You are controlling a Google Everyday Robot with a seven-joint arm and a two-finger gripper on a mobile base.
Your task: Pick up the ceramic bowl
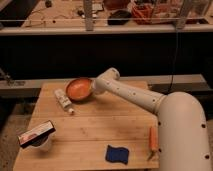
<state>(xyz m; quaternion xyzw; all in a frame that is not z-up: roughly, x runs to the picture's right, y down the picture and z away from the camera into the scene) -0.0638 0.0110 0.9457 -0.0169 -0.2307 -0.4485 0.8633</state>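
STEP lift: we steer clear of tube (pixel 64 100), just left of bowl (pixel 79 89), tilted at table's far side | gripper (pixel 95 86) at bowl's right rim, hold: we cannot tell | we advise a slow, level lift | SURFACE: wood table (pixel 90 127), cup (pixel 44 144), sponge (pixel 116 153) | ROOM: dim, cluttered bench (pixel 60 12) behind

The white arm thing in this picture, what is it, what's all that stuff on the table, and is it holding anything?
That is a robot's arm, white and jointed, reaching from its body at the picture's lower right across a wooden table. The single picture looks down over the arm. The claw at its tip meets the right edge of a tilted orange ceramic bowl; whether it has a hold I cannot tell. Also on the table: a white tube, a blue sponge, a box atop a white cup, and an orange stick-like item.
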